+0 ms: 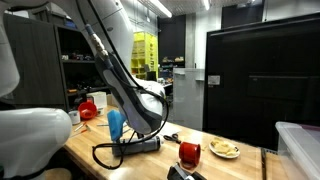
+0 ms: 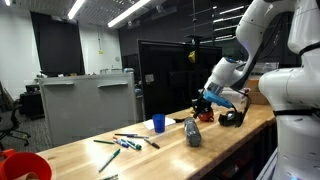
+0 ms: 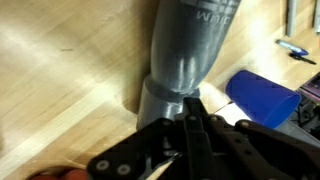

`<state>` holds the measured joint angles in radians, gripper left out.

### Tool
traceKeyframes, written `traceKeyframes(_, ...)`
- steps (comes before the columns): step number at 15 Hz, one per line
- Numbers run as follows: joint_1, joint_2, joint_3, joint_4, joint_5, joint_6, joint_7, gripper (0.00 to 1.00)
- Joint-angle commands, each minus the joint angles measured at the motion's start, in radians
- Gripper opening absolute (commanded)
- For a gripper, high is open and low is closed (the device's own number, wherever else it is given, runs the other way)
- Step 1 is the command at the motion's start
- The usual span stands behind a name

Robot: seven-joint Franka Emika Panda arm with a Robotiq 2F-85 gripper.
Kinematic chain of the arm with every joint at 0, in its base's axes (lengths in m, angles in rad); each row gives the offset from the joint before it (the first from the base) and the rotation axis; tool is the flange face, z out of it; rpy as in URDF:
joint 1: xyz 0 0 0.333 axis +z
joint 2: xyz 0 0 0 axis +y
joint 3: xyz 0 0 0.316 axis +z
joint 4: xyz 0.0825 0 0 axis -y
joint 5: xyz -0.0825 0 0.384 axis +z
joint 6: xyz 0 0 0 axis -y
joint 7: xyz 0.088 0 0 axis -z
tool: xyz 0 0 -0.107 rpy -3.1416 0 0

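Plainly, the work in hand is an approach to the grey bottle [image 3: 190,45]; in the wrist view the gripper [image 3: 194,104] comes in from the bottom edge with its tips at the bottle's narrower near end, touching it or just short of it, I cannot settle which; the jaws look pressed together with nothing between them. The bottle rests on the wooden bench [image 3: 70,90], seemingly on its side with the wide body pointing away from the camera; in an exterior view the grey bottle [image 2: 192,132] can be seen lying on its side, and it sits below and beside the gripper. A blue cup [image 3: 262,97] stands just beside the bottle, and markers [image 3: 296,48] lie farther off; a red mug [image 1: 189,153] sits close to the bottle and a plate [image 1: 224,149] well apart from them.

My judgement: this is the stage before any grasp; taking hold would call for the jaws to spread wider than the narrow end, centre on it, and keep off the cup.

As to writing: white lettering runs across the bottle at the top edge of the wrist view; the frame cuts it off, a W-like letter shows, and no brand can be read; no other label is legible.
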<state>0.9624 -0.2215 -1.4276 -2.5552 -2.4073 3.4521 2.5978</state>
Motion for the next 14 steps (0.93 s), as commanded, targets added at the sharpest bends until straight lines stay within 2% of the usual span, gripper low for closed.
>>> traceKeyframes(1,-0.105,0.025,0.115,0.001,0.099,0.012,0.0,0.0)
traceKeyframes(4,-0.211,0.029,0.161,0.009,0.121,0.017,0.0,0.0)
traceKeyframes(6,-0.312,0.088,0.203,0.03,0.125,0.023,0.0,0.0)
traceKeyframes(8,-0.375,0.097,0.223,0.036,0.08,0.015,0.026,0.0)
traceKeyframes(12,-0.438,0.131,0.272,0.026,0.037,0.015,0.024,0.0)
traceKeyframes(14,-0.482,0.136,0.334,0.04,0.05,0.015,0.021,0.0)
